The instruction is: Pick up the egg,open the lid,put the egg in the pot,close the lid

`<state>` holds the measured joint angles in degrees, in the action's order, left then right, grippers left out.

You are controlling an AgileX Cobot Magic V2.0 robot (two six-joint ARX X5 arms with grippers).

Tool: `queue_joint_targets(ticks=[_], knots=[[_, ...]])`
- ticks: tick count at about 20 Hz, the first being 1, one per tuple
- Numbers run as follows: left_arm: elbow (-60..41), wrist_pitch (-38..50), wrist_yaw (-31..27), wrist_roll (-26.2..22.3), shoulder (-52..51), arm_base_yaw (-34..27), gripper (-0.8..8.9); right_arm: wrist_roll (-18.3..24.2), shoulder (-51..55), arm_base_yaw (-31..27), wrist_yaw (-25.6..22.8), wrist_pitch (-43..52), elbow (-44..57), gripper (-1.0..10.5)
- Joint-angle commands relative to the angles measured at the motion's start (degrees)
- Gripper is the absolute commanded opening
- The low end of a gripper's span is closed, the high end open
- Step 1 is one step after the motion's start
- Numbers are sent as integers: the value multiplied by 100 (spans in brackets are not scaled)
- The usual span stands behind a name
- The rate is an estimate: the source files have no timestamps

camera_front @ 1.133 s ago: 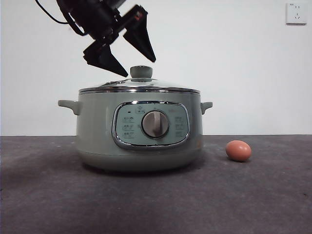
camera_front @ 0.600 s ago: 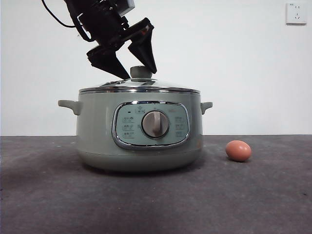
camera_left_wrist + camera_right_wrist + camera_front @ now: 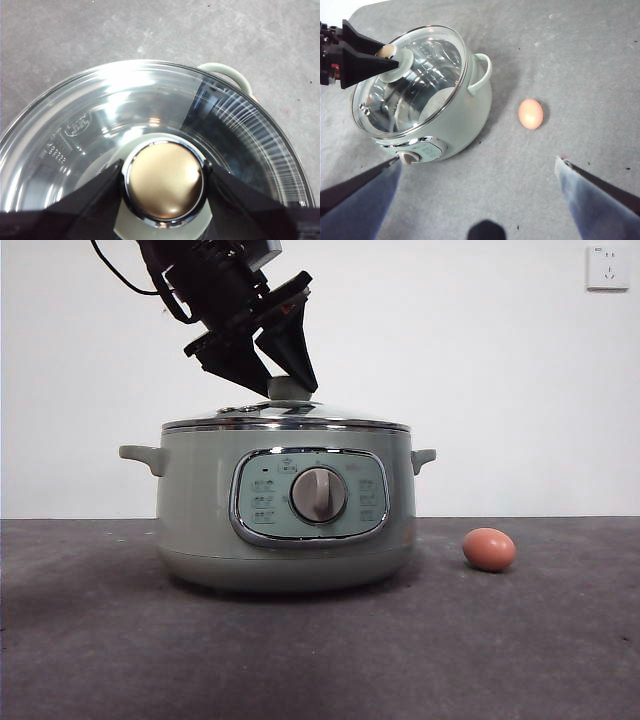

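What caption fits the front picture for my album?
The left end effector straddles the lid knob on the pot; the egg waits beside it.

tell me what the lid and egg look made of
Lid: clear glass by the look, since the pot's inside shows through it, with a shiny chrome-like rim.
Egg: smooth matte brown-orange shell; real or imitation cannot be told.

Before me, the table [image 3: 90,660] presents a dark grey, finely speckled surface. Behind it I see a plain white wall [image 3: 500,380]. A white wall socket [image 3: 608,267] is mounted high on that wall.
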<state>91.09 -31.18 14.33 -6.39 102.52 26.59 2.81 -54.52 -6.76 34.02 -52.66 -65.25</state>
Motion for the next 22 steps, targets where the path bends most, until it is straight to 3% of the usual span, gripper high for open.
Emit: queue_joint_targets(ticks=[1,13,22], knots=[[-13,42,-42,17,-42,-13,-8,-20,-13,4,7,63,-28,629],[-13,216,-44,42,-1451,-201,-8,-31,-872,109,-31,629,-28,628],[-13,-929,-48,37,-3609,-905,-8,199,-2918,1364,-1585,1845,-57,628]])
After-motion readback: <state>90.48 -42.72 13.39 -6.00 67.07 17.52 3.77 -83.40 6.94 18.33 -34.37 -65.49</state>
